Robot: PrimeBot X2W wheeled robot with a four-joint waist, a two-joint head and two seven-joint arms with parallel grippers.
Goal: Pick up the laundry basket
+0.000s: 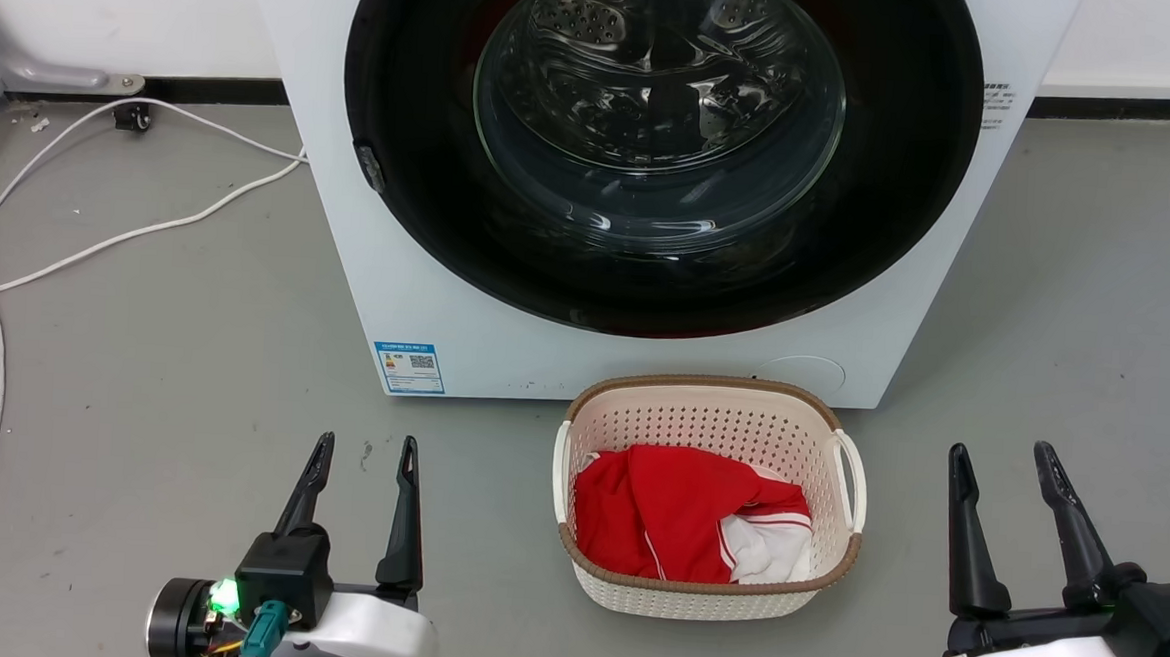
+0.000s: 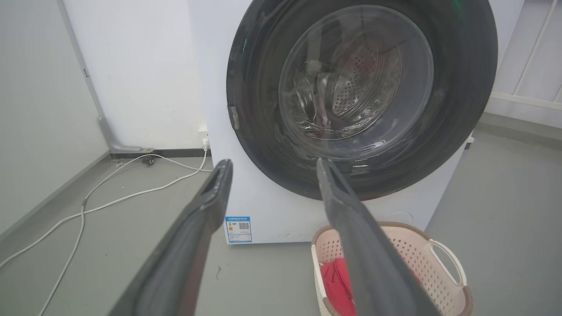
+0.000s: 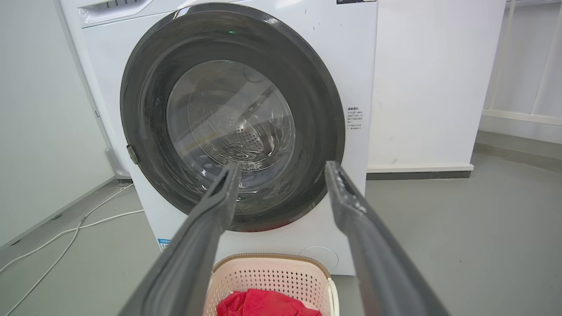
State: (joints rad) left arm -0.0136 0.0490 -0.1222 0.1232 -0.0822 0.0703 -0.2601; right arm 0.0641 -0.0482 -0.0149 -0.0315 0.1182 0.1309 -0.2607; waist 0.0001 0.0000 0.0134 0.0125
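Cream plastic w/ a brown rim, the laundry basket point(image 1: 691, 596) sat on the grey floor point(image 1: 142, 365) just in front of the washer point(image 1: 416, 300), red cloth point(image 1: 665, 513) inside, between our 2 arms. The left gripper point(image 1: 367, 445) hung to its left and the right gripper point(image 1: 1001, 452) to its right. Both had fingers pointing fwd toward the washer, spread wide & holding nothing. Neither touched the basket.

We judged the right one a bit nearer: the gap from its inner finger to the right handle point(image 1: 849, 480) looked smaller than the gap from the left gripper to the left handle point(image 1: 562, 467). The 2 handles faced outward, 1 toward each arm, so the handle-to-handle line ran side to side across us, approx. square to the way the fingers pointed.

The left wrist view had the basket low & right of its fingers. The right wrist view had it low, between its fingers & slightly left. In our est., each arm needed to come inward & down, wrist turned so the fingers could straddle a handle.
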